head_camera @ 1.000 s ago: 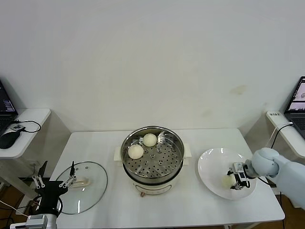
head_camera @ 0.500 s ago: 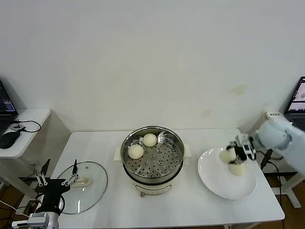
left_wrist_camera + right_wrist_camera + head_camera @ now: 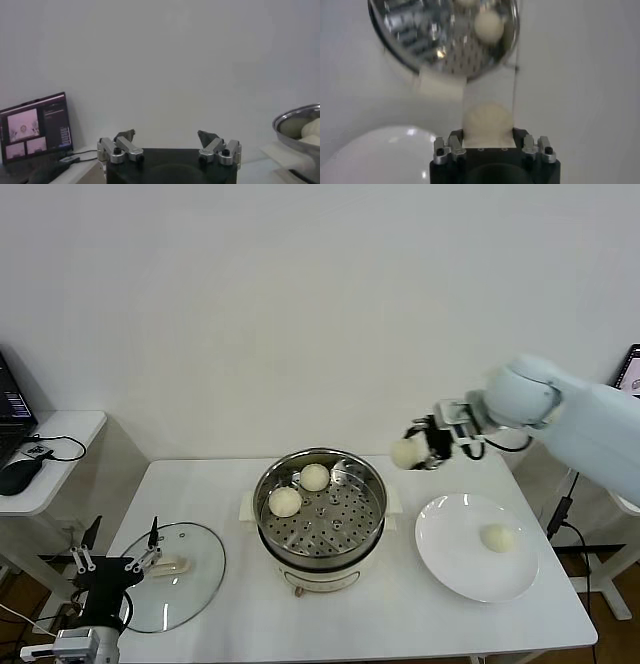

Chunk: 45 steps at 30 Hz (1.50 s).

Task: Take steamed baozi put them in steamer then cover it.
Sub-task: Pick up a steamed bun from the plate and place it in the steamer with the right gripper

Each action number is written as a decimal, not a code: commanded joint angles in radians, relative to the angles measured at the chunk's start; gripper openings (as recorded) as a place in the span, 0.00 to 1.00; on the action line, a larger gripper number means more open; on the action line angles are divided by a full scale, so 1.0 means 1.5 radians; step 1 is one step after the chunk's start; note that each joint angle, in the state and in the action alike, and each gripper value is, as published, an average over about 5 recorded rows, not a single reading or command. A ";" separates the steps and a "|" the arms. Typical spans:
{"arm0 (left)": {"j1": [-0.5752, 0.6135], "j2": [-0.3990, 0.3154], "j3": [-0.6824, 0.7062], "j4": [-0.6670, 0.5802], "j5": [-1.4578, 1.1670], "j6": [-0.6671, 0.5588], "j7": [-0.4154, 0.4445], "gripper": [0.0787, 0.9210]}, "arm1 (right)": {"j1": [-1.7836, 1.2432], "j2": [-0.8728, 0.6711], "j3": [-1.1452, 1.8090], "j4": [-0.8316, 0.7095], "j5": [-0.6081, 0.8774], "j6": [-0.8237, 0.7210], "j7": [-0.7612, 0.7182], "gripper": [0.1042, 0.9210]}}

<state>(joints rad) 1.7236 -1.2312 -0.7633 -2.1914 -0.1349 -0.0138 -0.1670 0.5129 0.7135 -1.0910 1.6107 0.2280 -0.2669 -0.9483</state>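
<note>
While the lid job is clearly a way off, this looks roughly halfway through the loading part. Biggest thing first: the long white table (image 3: pixel 330 624) carries everything. Centre of it is the round shiny stainless-steel steamer pot on its cream-white electric base (image 3: pixel 320 509), and two small round cream-white baozi (image 3: pixel 285 502) sit on the perforated floor, one close by the other toward the back-left of the basket.

Left of the steamer lies the round clear glass cover with the metal rim and cream bar handle (image 3: pixel 172 574), flat on the table, well apart from the pot. So covering isn't done.

On the right is the flat white plate (image 3: pixel 445 549) with one bun resting on it (image 3: pixel 496 537).

The right gripper (image 3: pixel 425 446) is up in the air, between plate and steamer, just past the pot's right rim, and its fingers are clamped on the fourth baozi (image 3: pixel 407 452). The wrist cam shows that bun wedged right in front of the jaws, with the steamer farther ahead.

The left gripper (image 3: pixel 112 568) is held well up at the table's near-left corner beside the cover, fingers spread wide, holding nothing.

My guess at what's left: drop this one in, fetch the plate one, then the lid
</note>
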 commanded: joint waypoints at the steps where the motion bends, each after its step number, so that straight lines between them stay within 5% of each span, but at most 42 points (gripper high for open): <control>1: 0.000 0.000 -0.004 0.000 -0.002 -0.001 0.000 0.88 | 0.060 0.123 -0.094 0.003 0.038 0.078 0.023 0.63; 18: 0.003 -0.009 -0.021 -0.011 -0.011 -0.003 -0.001 0.88 | 0.003 0.279 -0.154 -0.103 -0.138 0.285 0.020 0.64; 45: 0.004 -0.018 -0.021 -0.007 -0.010 -0.008 -0.002 0.88 | -0.008 0.283 -0.173 -0.054 -0.168 0.316 -0.009 0.69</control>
<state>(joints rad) 1.7287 -1.2575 -0.7950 -2.2025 -0.1508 -0.0255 -0.1696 0.5017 1.1269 -1.3450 1.5254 -0.0119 0.1904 -0.9594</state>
